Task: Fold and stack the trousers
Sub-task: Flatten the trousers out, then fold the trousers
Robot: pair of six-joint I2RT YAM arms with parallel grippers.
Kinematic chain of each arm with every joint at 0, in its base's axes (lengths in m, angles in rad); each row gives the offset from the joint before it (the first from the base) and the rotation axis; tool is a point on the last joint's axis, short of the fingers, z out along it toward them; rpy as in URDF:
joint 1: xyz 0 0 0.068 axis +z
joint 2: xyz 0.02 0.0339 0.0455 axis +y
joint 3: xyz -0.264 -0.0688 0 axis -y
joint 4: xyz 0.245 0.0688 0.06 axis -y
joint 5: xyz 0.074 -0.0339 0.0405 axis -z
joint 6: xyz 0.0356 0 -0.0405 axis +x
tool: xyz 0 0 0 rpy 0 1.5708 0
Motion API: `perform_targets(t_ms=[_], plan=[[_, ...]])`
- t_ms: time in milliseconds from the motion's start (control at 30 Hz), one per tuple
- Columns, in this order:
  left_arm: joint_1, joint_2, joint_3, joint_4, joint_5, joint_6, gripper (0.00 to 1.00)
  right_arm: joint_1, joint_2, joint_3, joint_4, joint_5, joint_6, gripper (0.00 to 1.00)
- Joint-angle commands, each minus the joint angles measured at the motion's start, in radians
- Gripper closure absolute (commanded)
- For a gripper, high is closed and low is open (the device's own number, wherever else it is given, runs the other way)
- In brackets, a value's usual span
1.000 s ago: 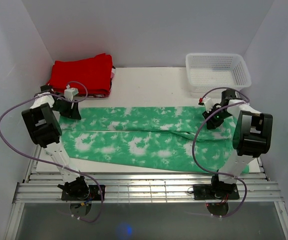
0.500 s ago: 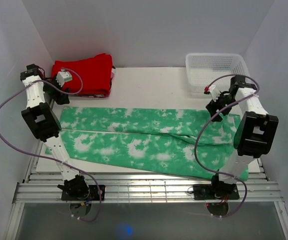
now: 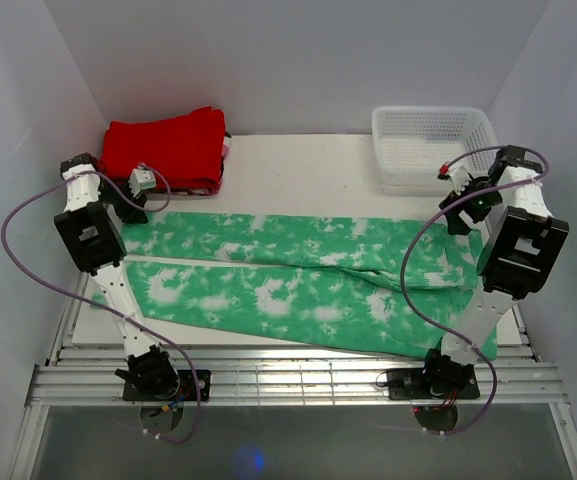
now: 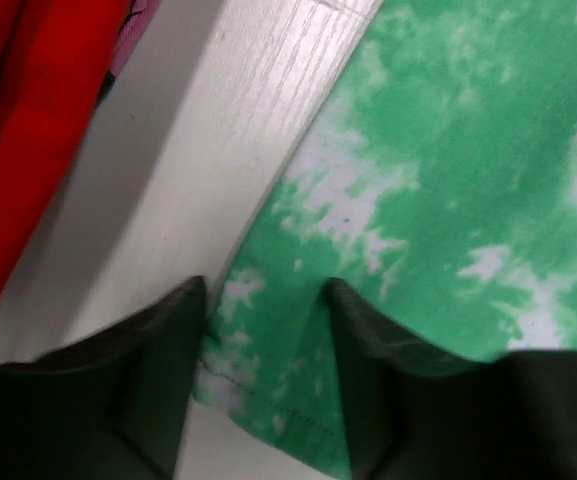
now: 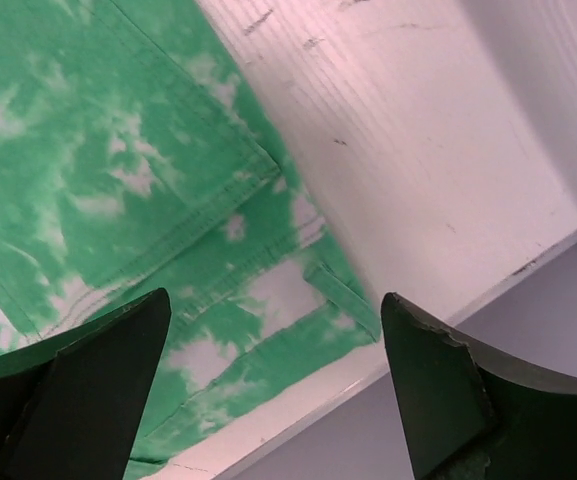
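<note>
Spread lengthwise mid-frame across the surface [image 3: 298, 165] for folding: trousers [image 3: 288, 275]. At either end, left pincer [image 4: 264, 298] and right pincer [image 5: 274, 305] apart, apparently gripping nothing.

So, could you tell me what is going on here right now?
Two arms are working on the green tie-dye trousers, which lie spread flat across the table, not yet folded up. The left gripper is open over the hem end and the right gripper open over the waist end; neither holds fabric. A folded red garment and a white basket sit at the far corners.
</note>
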Motion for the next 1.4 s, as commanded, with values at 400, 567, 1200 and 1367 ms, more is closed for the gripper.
perform_targets(t_ms=[400, 567, 1200, 1367], plan=[[-0.005, -0.087, -0.354, 0.101, -0.115, 0.128, 0.69, -0.062, 0.204, 0.211, -0.059, -0.180, -0.237, 0.02], [-0.005, -0.101, -0.377, 0.106, -0.121, 0.116, 0.75, -0.062, 0.287, 0.201, -0.066, -0.141, -0.269, 0.04], [0.012, -0.239, -0.216, 0.498, 0.107, -0.476, 1.00, -0.067, 0.068, 0.342, -0.022, -0.218, -0.172, 0.92], [0.038, -0.407, -0.362, 0.647, 0.152, -0.522, 1.00, -0.077, -0.110, 0.212, 0.049, -0.258, -0.188, 0.92]])
